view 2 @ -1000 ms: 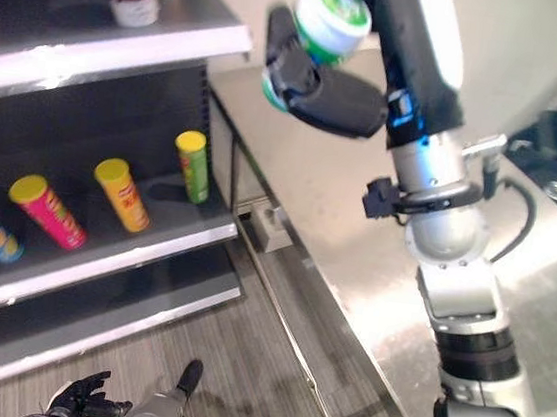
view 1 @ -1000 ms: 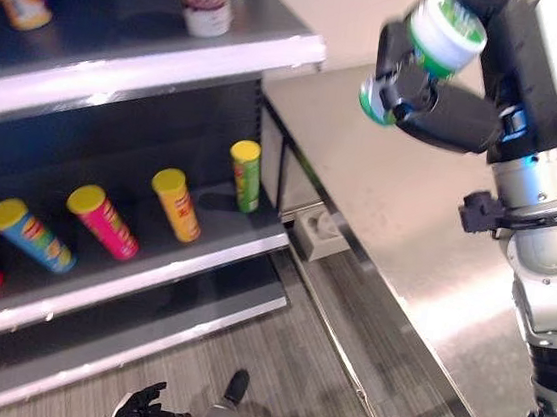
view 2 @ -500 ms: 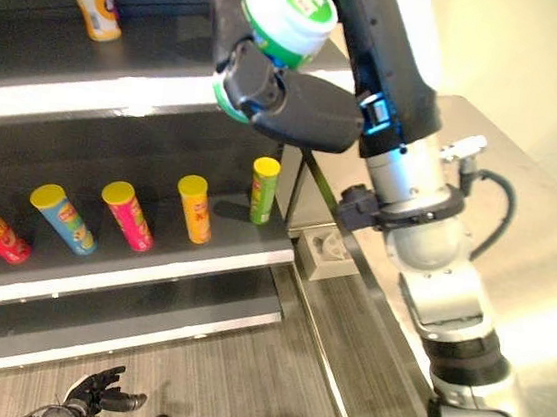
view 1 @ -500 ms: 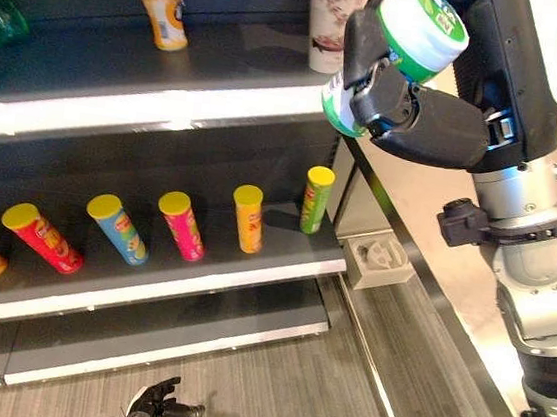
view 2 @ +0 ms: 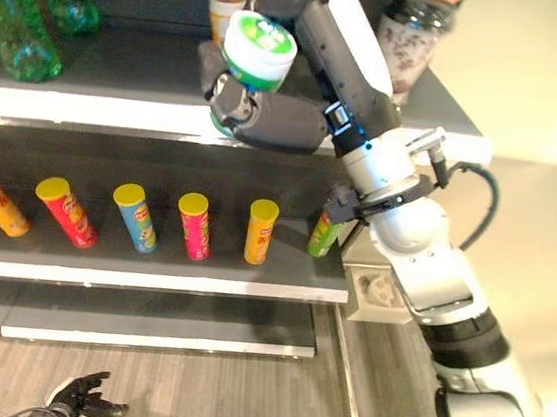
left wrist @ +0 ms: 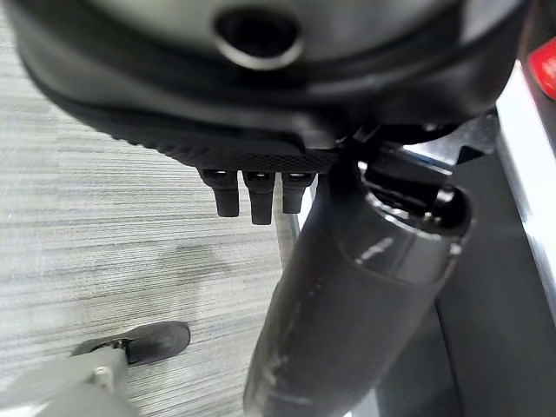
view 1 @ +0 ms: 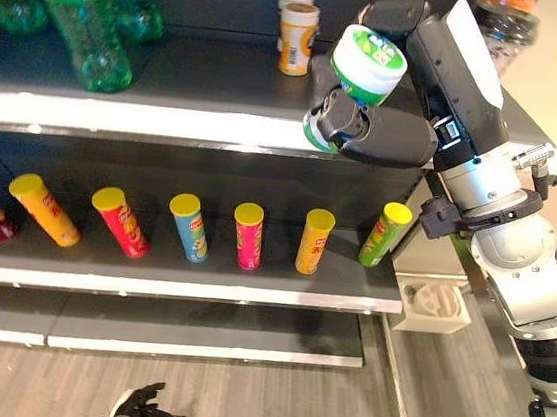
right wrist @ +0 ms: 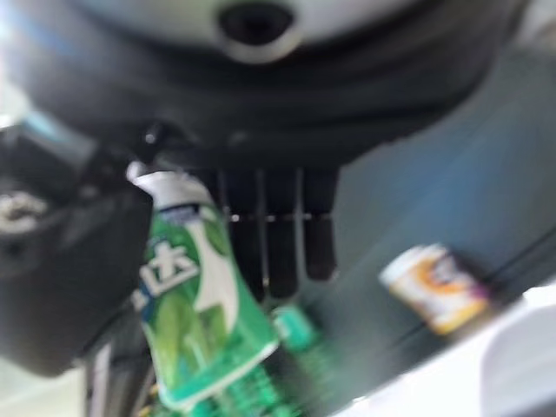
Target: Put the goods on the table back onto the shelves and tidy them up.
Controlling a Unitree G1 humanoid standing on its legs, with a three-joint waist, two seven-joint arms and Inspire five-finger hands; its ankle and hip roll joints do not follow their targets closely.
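My right hand (view 1: 382,138) is shut on a round green tub with a white lid (view 1: 363,69), thumb on one side and fingers on the other. It holds the tub tilted, just above the front edge of the top shelf (view 1: 168,120). The right wrist view shows the same green tub (right wrist: 195,304) between thumb and fingers. An orange-and-white jar (view 1: 298,38) stands on that shelf a little behind the tub. My left hand (view 1: 139,416) hangs low near the floor, fingers relaxed and holding nothing.
Green bottles (view 1: 80,5) lean at the top shelf's left and a dark-filled bottle (view 2: 414,33) stands at its right end. Several yellow-lidded chip tubes (view 1: 247,233) line the middle shelf. The steel table (view 2: 548,229) lies to the right, with a grey box (view 1: 432,302) beside the shelving.
The camera has swung left from the table to face the shelves. My right hand has carried the green tub over to the top shelf's front edge.
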